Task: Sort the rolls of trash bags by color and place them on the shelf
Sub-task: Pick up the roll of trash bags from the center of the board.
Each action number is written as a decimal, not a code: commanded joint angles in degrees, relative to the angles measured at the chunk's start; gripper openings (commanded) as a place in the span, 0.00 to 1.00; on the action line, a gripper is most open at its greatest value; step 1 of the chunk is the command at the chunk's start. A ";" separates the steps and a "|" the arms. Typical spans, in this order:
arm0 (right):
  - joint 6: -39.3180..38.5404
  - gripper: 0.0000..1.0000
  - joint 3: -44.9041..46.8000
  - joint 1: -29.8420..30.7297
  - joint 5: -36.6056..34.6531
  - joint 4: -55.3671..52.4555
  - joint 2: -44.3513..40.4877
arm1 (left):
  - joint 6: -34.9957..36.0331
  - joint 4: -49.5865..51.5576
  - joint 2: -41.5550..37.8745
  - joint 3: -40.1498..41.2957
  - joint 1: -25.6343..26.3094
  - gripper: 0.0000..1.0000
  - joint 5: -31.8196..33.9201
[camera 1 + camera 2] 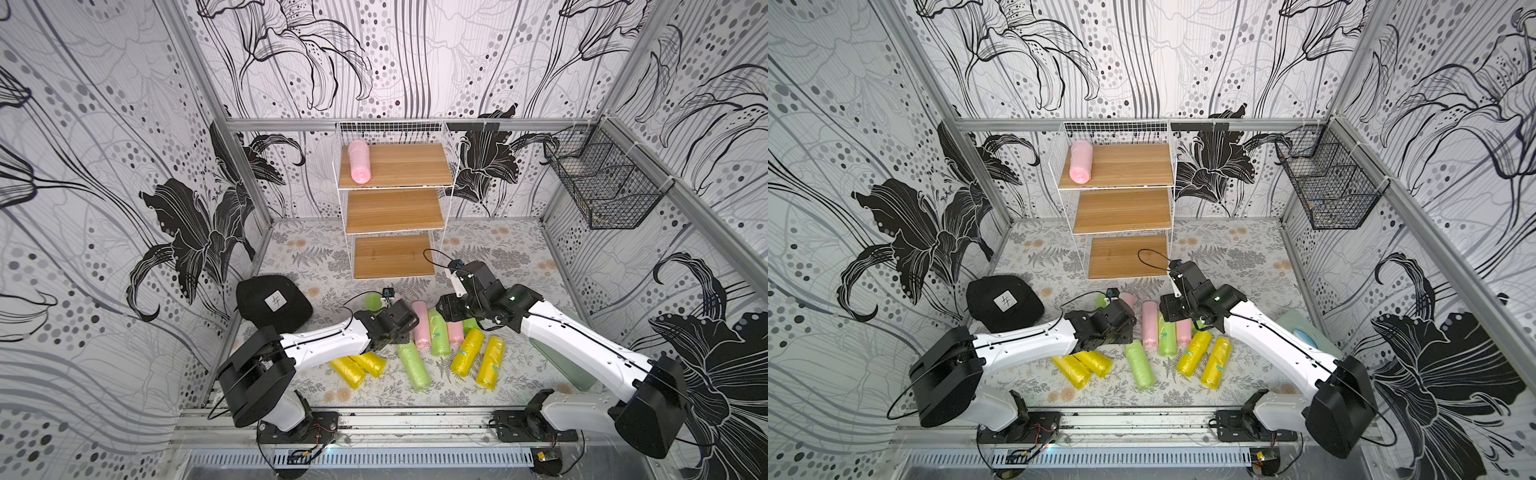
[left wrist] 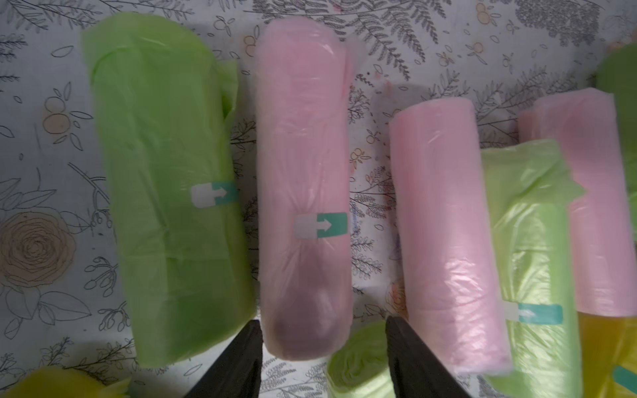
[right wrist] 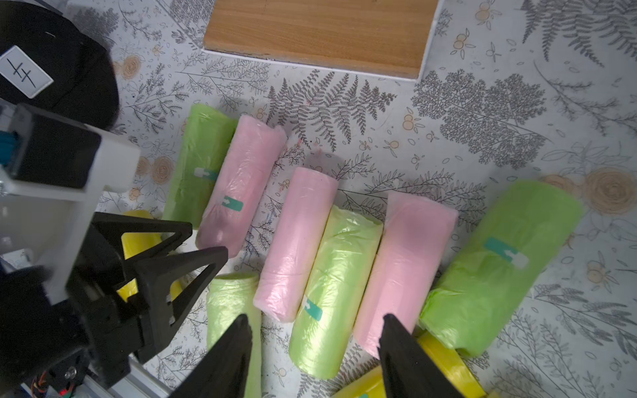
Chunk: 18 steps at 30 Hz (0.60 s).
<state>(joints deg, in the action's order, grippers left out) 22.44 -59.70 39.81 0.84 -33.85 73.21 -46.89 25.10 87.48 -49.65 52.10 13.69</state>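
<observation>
The shelf (image 1: 409, 166) stands at the back; one pink roll (image 1: 360, 161) (image 1: 1080, 161) lies on its top board. Several rolls of trash bags lie on the table in front. My left gripper (image 2: 324, 332) is open just above the near end of a stickered pink roll (image 2: 303, 179), between a green roll (image 2: 169, 193) and another pink roll (image 2: 444, 241). My right gripper (image 3: 315, 325) is open over a light green roll (image 3: 336, 286), with pink rolls (image 3: 296, 241) (image 3: 406, 268) on either side. Neither gripper holds anything. Yellow rolls (image 1: 357, 365) (image 1: 467, 351) lie nearer the front.
A black cap (image 1: 274, 301) sits on the table to the left of the rolls. A black wire basket (image 1: 602, 183) hangs on the right wall. A pale green flat thing (image 1: 575, 370) lies under the right arm. The left arm's fingers (image 3: 172, 255) show close by in the right wrist view.
</observation>
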 commanded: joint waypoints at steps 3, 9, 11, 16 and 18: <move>-1.24 0.63 0.93 -0.04 1.12 0.47 0.63 | -1.69 -7.33 3.56 1.49 0.81 0.60 4.35; -1.25 0.63 0.98 -0.09 1.10 0.61 1.07 | -0.31 -14.54 5.98 3.69 1.51 0.59 5.54; -1.34 0.63 1.17 -0.07 0.92 0.55 1.11 | 0.44 -17.59 6.64 4.65 1.61 0.59 7.17; -1.77 0.63 1.17 -0.09 0.59 0.45 1.07 | 2.97 -27.42 8.70 7.71 1.62 0.60 10.32; -2.03 0.63 1.17 -0.08 0.24 0.36 0.93 | 4.40 -30.18 9.67 8.23 1.56 0.61 11.52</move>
<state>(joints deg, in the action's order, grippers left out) 21.54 -59.48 39.81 1.67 -33.80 73.93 -45.43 3.60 95.74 -42.52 53.39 21.69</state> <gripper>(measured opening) 0.628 0.606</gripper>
